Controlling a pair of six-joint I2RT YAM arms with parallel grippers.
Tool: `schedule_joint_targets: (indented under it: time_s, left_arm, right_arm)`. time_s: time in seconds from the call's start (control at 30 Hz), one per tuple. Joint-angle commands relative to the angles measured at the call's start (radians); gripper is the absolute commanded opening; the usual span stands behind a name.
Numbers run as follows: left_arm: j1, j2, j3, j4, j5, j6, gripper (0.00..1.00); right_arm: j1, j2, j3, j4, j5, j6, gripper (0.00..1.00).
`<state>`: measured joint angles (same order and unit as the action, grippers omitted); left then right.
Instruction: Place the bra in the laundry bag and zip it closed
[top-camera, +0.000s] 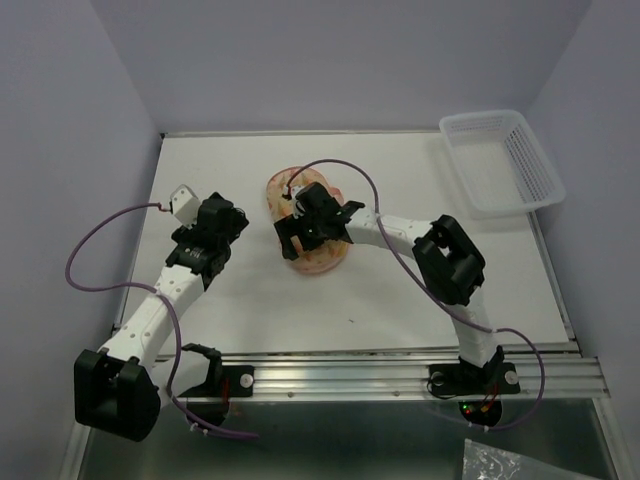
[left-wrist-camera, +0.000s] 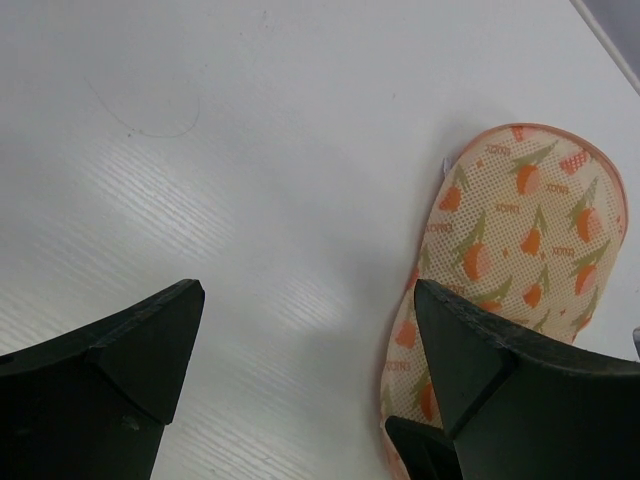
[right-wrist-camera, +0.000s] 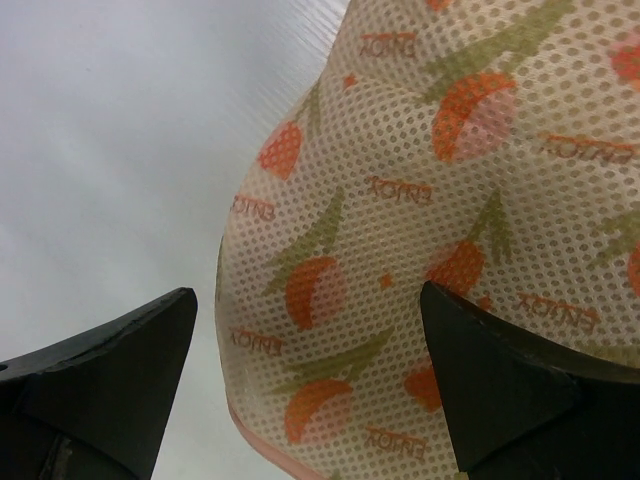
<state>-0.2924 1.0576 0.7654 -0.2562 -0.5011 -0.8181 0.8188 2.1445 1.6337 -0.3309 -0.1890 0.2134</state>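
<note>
The laundry bag is a cream-peach mesh case with orange print and pink edging, lying in the middle of the white table. It looks closed. It fills the right wrist view and shows at the right of the left wrist view. My right gripper hovers right over the bag, open, with nothing between the fingers. My left gripper is open and empty over bare table to the bag's left. The yellow bra is not visible in any view.
A white plastic lattice basket stands at the back right corner. Purple cables loop over both arms. Walls close the table on the left, back and right. A metal rail runs along the near edge.
</note>
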Motion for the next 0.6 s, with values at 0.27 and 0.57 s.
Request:
schedule_joint_targets:
  time_s: [0.27, 0.57]
  left_arm:
    - [0.006, -0.007, 0.015, 0.009, -0.013, -0.001, 0.99]
    - [0.006, -0.018, 0.0, 0.057, 0.084, 0.054, 0.99]
  right_arm:
    - [-0.154, -0.185, -0.248, -0.03, 0.131, -0.045, 1.0]
    - [-0.378, -0.198, -0.2, -0.046, 0.092, -0.381, 1.0]
